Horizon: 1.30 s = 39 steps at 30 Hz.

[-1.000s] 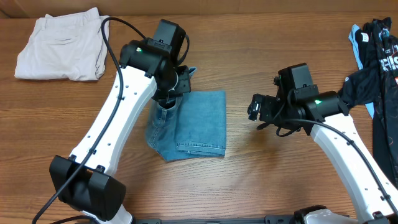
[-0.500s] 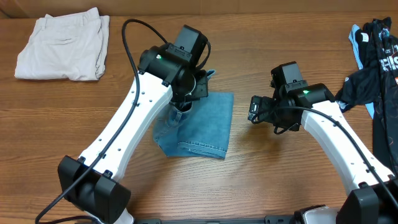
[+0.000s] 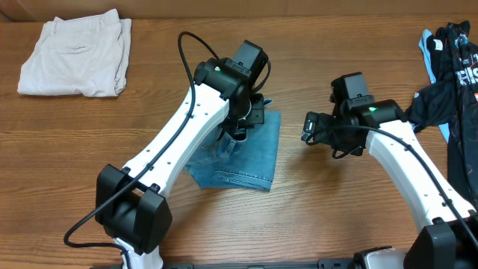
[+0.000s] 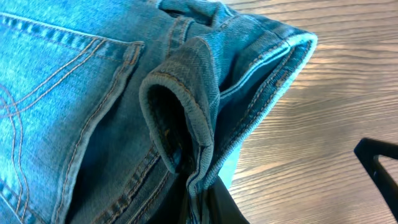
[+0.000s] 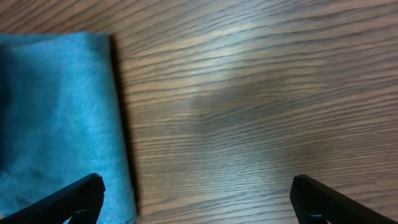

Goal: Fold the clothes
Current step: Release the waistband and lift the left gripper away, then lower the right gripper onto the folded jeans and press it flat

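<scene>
The light blue jeans lie folded in the middle of the table. My left gripper is over their upper right part and is shut on a fold of waistband denim, which stands lifted in the left wrist view. A stitched back pocket shows at the left of that view. My right gripper is open and empty, just right of the jeans, over bare wood. The jeans' right edge fills the left of the right wrist view, with the left fingertip over it.
Folded cream-beige trousers lie at the back left. A black garment with white lettering and light blue trim lies at the right edge, partly under my right arm.
My left gripper has moved right and toward me with the denim in it, dragging the folded jeans to the right. The right gripper has barely shifted.
</scene>
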Each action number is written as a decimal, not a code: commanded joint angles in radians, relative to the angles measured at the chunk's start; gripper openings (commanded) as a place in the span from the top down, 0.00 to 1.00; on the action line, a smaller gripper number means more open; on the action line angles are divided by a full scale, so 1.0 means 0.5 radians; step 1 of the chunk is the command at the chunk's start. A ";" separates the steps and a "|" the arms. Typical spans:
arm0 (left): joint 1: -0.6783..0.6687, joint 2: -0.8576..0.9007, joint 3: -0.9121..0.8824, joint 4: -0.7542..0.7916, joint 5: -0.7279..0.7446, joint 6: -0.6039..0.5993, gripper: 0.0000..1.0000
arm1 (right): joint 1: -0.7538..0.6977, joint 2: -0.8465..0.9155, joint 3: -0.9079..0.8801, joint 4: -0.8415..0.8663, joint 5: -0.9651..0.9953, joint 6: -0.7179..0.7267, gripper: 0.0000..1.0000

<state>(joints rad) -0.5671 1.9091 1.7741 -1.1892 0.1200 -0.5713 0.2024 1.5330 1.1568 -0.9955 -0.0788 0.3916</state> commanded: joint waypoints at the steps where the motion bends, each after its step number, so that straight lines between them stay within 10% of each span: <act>1: -0.057 0.002 0.043 0.054 0.066 -0.030 0.91 | -0.077 -0.002 0.043 0.005 -0.040 -0.008 0.00; 13: -0.098 0.005 0.042 0.122 0.060 -0.021 0.59 | -0.099 -0.002 0.043 -0.002 -0.167 -0.059 0.00; 24: 0.037 -0.027 0.173 0.009 0.035 0.156 0.51 | -0.106 -0.031 0.189 -0.048 -0.302 -0.061 0.00; 28: 0.232 -0.027 0.265 -0.142 0.012 0.156 0.20 | -0.106 -0.048 0.330 -0.088 -0.481 -0.106 0.00; 32: 0.475 -0.026 0.245 -0.250 0.003 0.165 0.00 | -0.102 -0.045 0.348 -0.038 -1.015 -0.269 0.31; 36: 0.681 -0.021 0.203 -0.272 0.007 0.231 0.00 | -0.062 -0.031 0.342 -0.041 -1.347 -0.375 0.90; 39: 0.785 -0.018 0.192 -0.284 0.007 0.231 0.00 | 0.037 -0.031 0.306 -0.001 -1.357 -0.375 0.96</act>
<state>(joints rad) -0.2035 1.9099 1.8824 -1.3235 0.1329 -0.4866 0.1753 1.5295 1.3071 -1.0130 -0.6422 0.2455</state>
